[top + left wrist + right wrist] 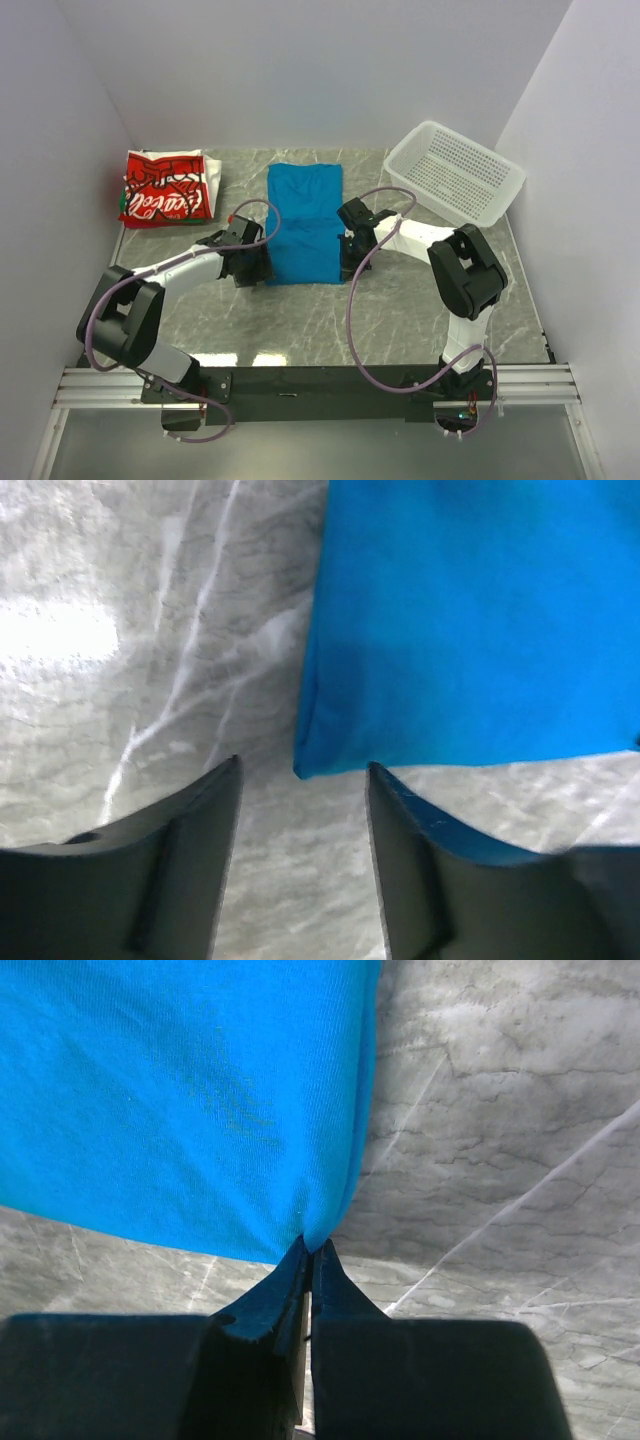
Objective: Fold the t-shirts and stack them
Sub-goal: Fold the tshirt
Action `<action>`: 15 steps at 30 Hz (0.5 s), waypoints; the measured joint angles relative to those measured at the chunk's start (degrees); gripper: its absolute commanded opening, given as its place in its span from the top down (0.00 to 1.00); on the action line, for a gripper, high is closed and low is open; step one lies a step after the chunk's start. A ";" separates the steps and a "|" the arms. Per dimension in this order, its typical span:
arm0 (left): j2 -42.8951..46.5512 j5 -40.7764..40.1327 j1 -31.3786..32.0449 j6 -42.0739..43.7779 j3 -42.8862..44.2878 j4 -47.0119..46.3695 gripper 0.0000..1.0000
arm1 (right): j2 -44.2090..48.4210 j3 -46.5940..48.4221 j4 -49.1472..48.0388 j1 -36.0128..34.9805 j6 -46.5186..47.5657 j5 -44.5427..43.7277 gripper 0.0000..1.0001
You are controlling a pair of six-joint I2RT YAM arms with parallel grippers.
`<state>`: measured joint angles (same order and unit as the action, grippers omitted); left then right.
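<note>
**Several t-shirts and a basket on a marble table, with robot arms at the blue shirt**

Grey marble covers the table, which is boxed in by plain white walls on three sides.

Several t-shirts are in view. One blue t-shirt lies flat in the middle of the table, nearer the far edge than the near edge, folded into a tall rectangle. A stack of folded t-shirts, with a red one with white script lettering on top, sits at the far left corner, well apart from the blue one.

One white perforated basket rests at the far right corner, turned at an angle. It is near the blue shirt but not touching it.

Two arms reach in from the near edge, one to each side of the blue shirt, and each trails a looping purple cable.

The left hand has its fingers spread apart. The shirt's near left corner lies right at the gap between them, and nothing is gripped.

The right hand has its fingers pressed together, pinching the cloth at the shirt's near right corner.

Nothing lies on top of the blue shirt or the stack.
</note>
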<state>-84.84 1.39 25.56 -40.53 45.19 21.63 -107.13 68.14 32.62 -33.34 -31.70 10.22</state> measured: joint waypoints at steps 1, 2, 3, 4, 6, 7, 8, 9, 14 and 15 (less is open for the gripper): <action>-0.61 -0.50 0.17 0.22 0.26 0.00 0.46 | 0.00 0.00 -0.02 -0.04 0.00 0.00 1.00; -1.01 -0.92 0.26 0.39 0.35 0.07 0.48 | 0.00 0.00 -0.02 -0.07 0.00 0.00 1.00; -1.42 -1.42 0.37 0.48 0.37 0.20 0.52 | 0.00 0.00 0.00 -0.11 0.00 0.00 1.00; -1.75 -1.77 0.42 0.50 0.37 0.31 0.53 | 0.00 0.00 -0.02 -0.13 0.00 -0.02 1.00; -2.08 -2.47 0.59 0.68 0.46 0.39 0.57 | 0.00 0.00 -0.02 -0.15 0.00 0.00 1.00; -2.08 -2.80 0.72 0.72 0.46 0.37 0.57 | 0.00 0.00 -0.02 -0.17 0.02 0.00 1.00; -2.10 -2.86 0.83 0.76 0.46 0.39 0.57 | 0.00 0.00 0.00 -0.17 0.00 0.00 1.00; -2.21 -2.99 0.96 0.85 0.46 0.35 0.57 | 0.00 0.00 0.00 -0.17 0.00 0.00 1.00; -2.84 -3.28 1.42 0.94 0.85 0.15 0.59 | 0.00 0.02 0.00 -0.17 0.02 0.00 1.00; -3.21 -3.30 1.62 0.96 1.25 0.09 0.59 | 0.00 0.04 0.02 -0.17 0.02 0.00 1.00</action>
<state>-88.05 -1.91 27.18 -39.57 46.44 21.71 -107.13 68.18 32.64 -33.52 -31.68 10.22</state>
